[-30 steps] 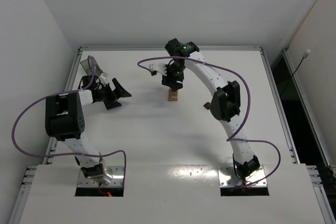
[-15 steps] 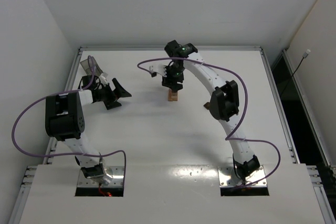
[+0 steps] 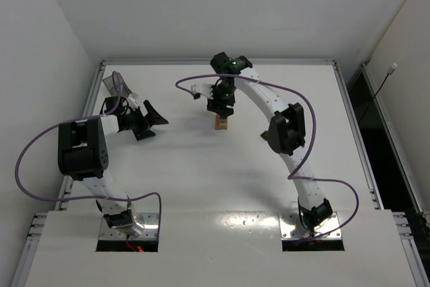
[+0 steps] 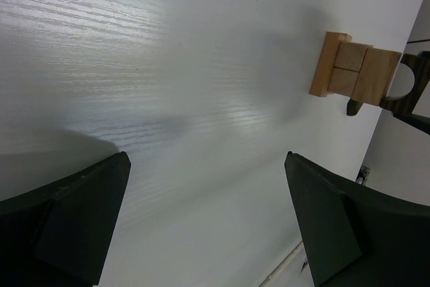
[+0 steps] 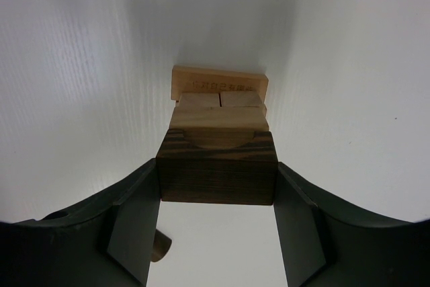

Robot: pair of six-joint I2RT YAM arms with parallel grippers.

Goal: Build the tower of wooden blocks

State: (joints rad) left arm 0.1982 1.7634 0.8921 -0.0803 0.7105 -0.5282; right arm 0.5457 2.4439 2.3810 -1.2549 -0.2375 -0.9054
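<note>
The tower (image 3: 220, 123) stands at the table's middle back: a flat light tan base, two tan cubes and a tan brick (image 5: 218, 117). The dark brown arch (image 5: 218, 176) sits on top of the tan brick. My right gripper (image 5: 217, 166) is directly over the tower, its fingers against both sides of the arch; it also shows in the top view (image 3: 220, 107). My left gripper (image 3: 156, 117) is open and empty, far left of the tower. Its wrist view shows the tower (image 4: 349, 72) sideways at the upper right, with the arch (image 4: 405, 92) at its end.
A brown block (image 3: 266, 136) lies by the right arm's elbow. The dark translucent tray (image 3: 111, 83) stands at the back left corner. Purple cables loop over both arms.
The right gripper with the arch has shifted very slightly over the tower and the right elbow has moved a little. The left arm has not moved.
</note>
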